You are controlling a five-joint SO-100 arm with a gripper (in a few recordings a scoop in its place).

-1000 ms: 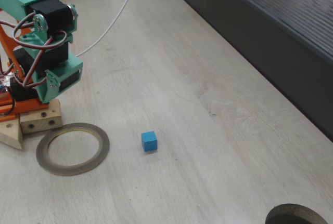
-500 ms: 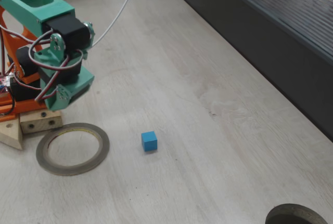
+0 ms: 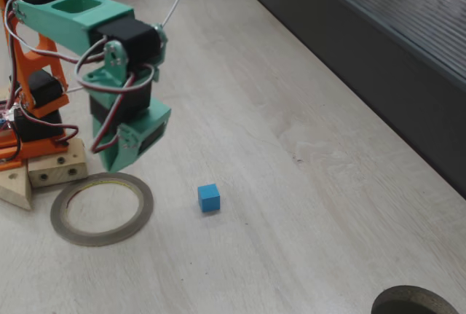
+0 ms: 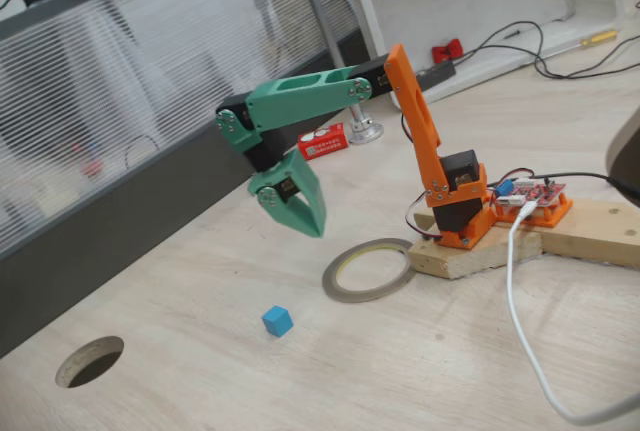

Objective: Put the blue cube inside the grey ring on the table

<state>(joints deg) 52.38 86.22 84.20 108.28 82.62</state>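
Observation:
The blue cube [image 3: 209, 198] [image 4: 277, 321] lies alone on the pale table [image 3: 306, 212], a short way to the right of the grey ring [image 3: 140, 216] in this fixed view. The ring [image 4: 331, 280] lies flat next to the arm's wooden base, and its opening is bare. My green gripper [image 3: 113, 159] [image 4: 316, 230] hangs in the air, pointing down, with its jaws together and nothing in them. In a fixed view it is above the ring's far rim, up and to the left of the cube.
A dark grey raised ledge [image 3: 378, 73] runs along the table's far side. A round hole [image 3: 415, 301] [image 4: 90, 361] is cut into the table. The orange arm base sits on a wooden block [image 4: 470, 251] with a white cable [image 4: 520, 321] and a small red box [image 4: 322, 141] nearby.
The arm has stretched out to the right and risen slightly, bringing the gripper closer to the cube. Cube and ring have not moved.

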